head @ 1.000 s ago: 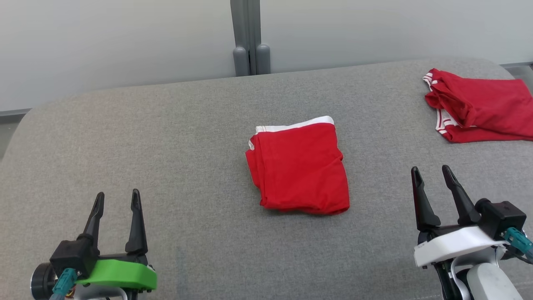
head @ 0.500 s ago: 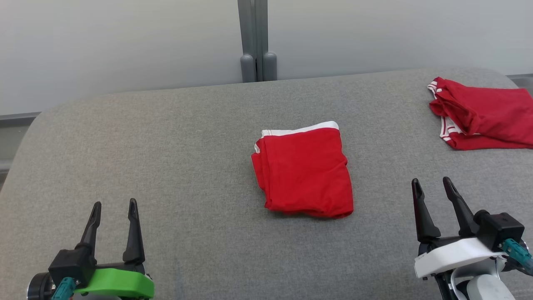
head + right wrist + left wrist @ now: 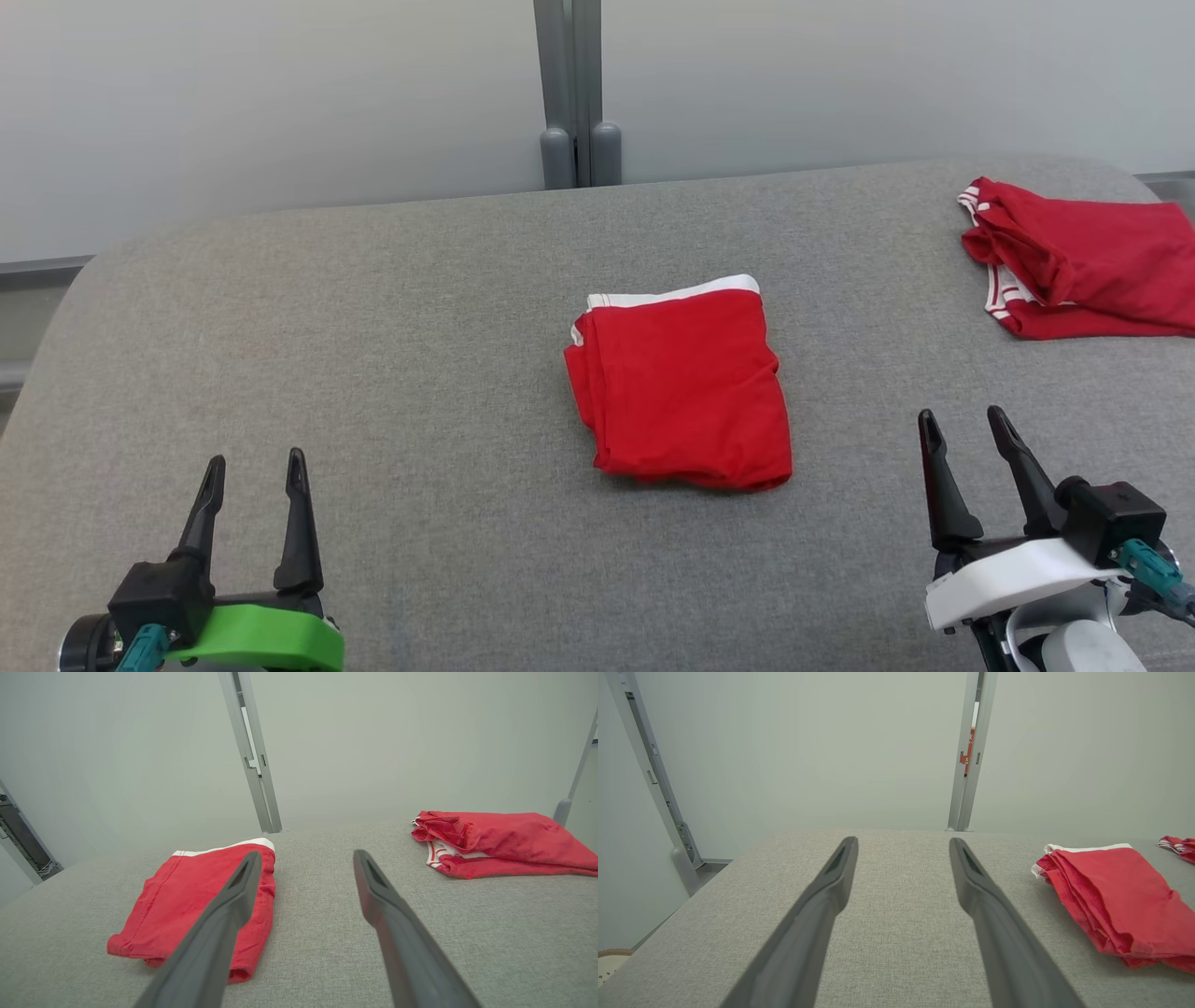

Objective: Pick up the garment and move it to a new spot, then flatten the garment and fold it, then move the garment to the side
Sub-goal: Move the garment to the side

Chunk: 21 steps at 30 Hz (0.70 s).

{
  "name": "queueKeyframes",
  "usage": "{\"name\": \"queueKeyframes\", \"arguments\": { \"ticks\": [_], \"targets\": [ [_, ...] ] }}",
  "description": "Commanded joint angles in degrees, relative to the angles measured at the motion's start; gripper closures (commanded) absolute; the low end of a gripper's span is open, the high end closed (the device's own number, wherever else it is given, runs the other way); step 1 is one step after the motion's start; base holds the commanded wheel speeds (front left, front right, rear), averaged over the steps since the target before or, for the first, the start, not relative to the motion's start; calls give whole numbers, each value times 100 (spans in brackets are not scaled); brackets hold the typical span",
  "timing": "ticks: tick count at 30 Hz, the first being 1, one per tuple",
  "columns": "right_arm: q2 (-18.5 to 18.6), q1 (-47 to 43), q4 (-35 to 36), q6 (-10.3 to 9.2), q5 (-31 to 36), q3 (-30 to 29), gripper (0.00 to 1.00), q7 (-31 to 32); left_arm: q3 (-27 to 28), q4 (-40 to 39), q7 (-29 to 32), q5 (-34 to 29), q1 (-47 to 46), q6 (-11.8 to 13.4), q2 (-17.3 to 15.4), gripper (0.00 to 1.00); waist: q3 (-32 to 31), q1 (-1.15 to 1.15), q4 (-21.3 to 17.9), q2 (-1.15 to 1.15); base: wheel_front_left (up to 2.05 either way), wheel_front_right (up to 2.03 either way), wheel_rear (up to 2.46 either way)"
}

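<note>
A: So, where do we see the folded red garment (image 3: pixel 680 387)?
B: We see it lying flat at the middle of the gray padded surface (image 3: pixel 373 308), its white band toward twelve o'clock.
A: And our grippers?
B: Our left gripper (image 3: pixel 257 459) sits at seven o'clock and our right gripper (image 3: pixel 961 415) at four o'clock. Both have their fingers spread apart, hold nothing and are well clear of the cloth.
A: We also note a second red garment (image 3: pixel 1092 271) at two o'clock.

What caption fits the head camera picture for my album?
Folded red garment on the grey surface, open left claw and open right claw either side.
</note>
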State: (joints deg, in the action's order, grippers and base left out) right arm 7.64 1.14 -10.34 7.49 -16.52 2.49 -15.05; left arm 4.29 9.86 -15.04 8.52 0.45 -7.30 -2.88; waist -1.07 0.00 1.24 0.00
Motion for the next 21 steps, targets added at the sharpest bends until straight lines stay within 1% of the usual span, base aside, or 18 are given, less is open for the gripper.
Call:
{"name": "queueKeyframes", "arguments": {
  "ticks": [1,15,21],
  "targets": [
    [-9,-55,-17,-3,18,-5,0,-14,31,-7,-15,-34,82,1,-9,0,0,0,-3,0,0,0,0],
    [-11,-64,13,-3,23,-10,0,-14,21,12,-15,5,67,15,-9,0,-12,0,42,0,0,0,0],
    [67,134,20,-3,39,53,0,-14,-17,0,-15,43,65,31,-8,0,5,0,105,0,0,0,0]
  ]
}}
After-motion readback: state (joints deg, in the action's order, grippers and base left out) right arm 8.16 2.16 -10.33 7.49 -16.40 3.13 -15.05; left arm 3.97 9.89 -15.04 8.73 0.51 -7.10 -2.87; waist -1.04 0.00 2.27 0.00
